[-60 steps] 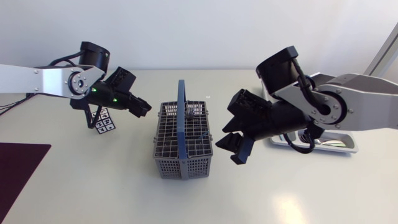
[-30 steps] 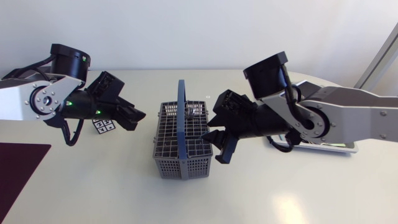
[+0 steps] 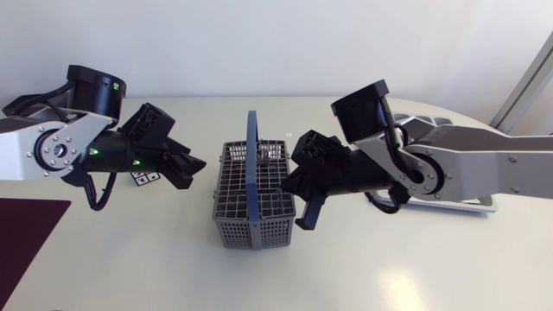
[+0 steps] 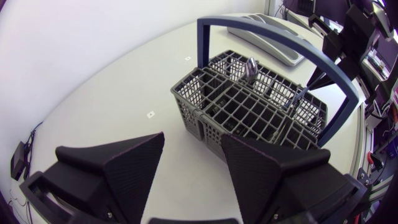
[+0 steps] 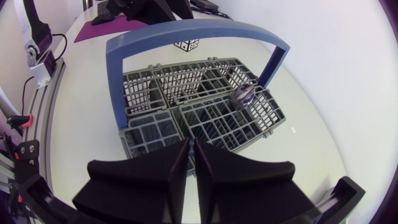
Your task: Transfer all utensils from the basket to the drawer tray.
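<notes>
- Basket [image 3: 253, 200]: grey grid with a blue hoop handle [image 3: 252, 164], standing upright mid-bench [image 3: 155, 259]. In the head view the handle runs far to near over its middle.
- Utensil [image 4: 250, 67]: shiny metal, standing on end in a far compartment close to the handle. Its long axis is near vertical and its rounded end points up above the grid. The right wrist view shows the same one [image 5: 241, 96] beside the handle's far post.
- Second utensil [image 4: 298, 99]: thin, dark and leaning at a slant in a neighbouring compartment. I cannot tell what kind it is.
- Drawer tray [image 3: 475, 206]: on the bench at my right, mostly hidden behind my right arm. The left wrist view shows it beyond the basket [image 4: 273, 40], lying flat.
- Left end effector [image 4: 193, 149]: released, fingers spread wide with nothing between them. It points at the basket from the left and is apart from it [image 3: 192, 167].
- Right end effector [image 5: 189, 146]: clenched, fingers pressed together with only a slit between them and holding the tip of a thin utensil. It points down toward the basket's right rim and is just beside it [image 3: 304, 203].
- Also on the bench: a small printed marker tag [image 3: 145, 177] under my left arm and a dark maroon mat [image 3: 26, 229] at the left edge.
</notes>
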Controlling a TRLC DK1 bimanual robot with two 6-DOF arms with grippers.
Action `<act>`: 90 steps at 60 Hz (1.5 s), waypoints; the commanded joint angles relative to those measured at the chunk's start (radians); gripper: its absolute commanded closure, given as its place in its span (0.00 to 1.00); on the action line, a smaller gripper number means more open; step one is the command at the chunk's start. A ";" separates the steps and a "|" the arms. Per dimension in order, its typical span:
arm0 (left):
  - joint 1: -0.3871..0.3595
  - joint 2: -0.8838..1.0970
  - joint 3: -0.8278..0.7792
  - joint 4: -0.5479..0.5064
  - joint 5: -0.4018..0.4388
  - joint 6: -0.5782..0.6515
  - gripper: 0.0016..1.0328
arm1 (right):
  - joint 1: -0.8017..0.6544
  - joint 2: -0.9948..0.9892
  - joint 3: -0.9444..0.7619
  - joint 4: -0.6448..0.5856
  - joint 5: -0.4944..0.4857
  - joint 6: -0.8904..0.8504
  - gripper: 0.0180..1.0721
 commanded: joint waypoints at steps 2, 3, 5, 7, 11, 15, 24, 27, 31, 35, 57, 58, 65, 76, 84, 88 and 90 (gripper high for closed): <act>-0.024 -0.064 -0.030 0.000 0.002 0.023 0.35 | 0.005 -0.054 -0.010 -0.043 0.002 -0.016 0.94; -0.030 -0.073 -0.030 -0.002 0.001 0.025 0.34 | 0.005 -0.063 -0.008 -0.051 0.002 -0.016 0.94; -0.039 -0.094 -0.032 -0.008 0.001 0.028 0.34 | 0.004 -0.081 -0.005 -0.066 0.002 -0.016 0.94; -0.048 -0.113 -0.032 -0.015 0.001 0.032 0.34 | 0.002 -0.106 0.003 -0.091 -0.001 -0.018 0.94; -0.083 -0.165 -0.037 -0.034 0.001 0.042 0.31 | 0.001 -0.142 0.015 -0.132 -0.002 -0.018 0.94; -0.130 -0.208 -0.043 -0.052 -0.003 0.057 0.29 | -0.005 -0.178 0.030 -0.175 -0.006 -0.018 0.94; -0.297 -0.289 -0.063 -0.083 -0.093 0.103 0.22 | -0.025 -0.268 0.075 -0.299 -0.025 -0.018 0.94; -0.373 -0.303 -0.072 -0.083 -0.153 0.126 0.19 | -0.041 -0.308 0.095 -0.353 -0.047 -0.016 0.94; -0.455 -0.306 -0.076 -0.077 -0.210 0.152 0.19 | -0.058 -0.353 0.115 -0.407 -0.071 -0.016 0.94; -0.515 -0.297 -0.072 -0.074 -0.231 0.163 0.19 | -0.070 -0.394 0.131 -0.456 -0.088 -0.016 0.94; -0.666 -0.124 0.049 -0.023 -0.314 0.164 0.19 | -0.079 -0.544 0.188 -0.626 -0.122 -0.013 0.94; -0.671 -0.116 0.055 -0.017 -0.319 0.166 0.19 | -0.079 -0.551 0.188 -0.629 -0.122 -0.013 0.94; -0.694 -0.070 0.095 -0.006 -0.328 0.164 0.19 | -0.079 -0.574 0.188 -0.651 -0.125 -0.013 0.94; -0.717 0.001 0.147 0.011 -0.340 0.163 0.20 | -0.087 -0.598 0.182 -0.667 -0.130 -0.013 0.94; -0.725 0.027 0.163 0.021 -0.345 0.163 0.33 | -0.102 -0.607 0.184 -0.674 -0.136 -0.015 0.94; -0.726 0.031 0.167 0.024 -0.345 0.163 0.43 | -0.111 -0.609 0.185 -0.675 -0.137 -0.016 0.94; -0.725 0.033 0.167 0.024 -0.345 0.163 0.46 | -0.117 -0.609 0.185 -0.678 -0.141 -0.019 0.94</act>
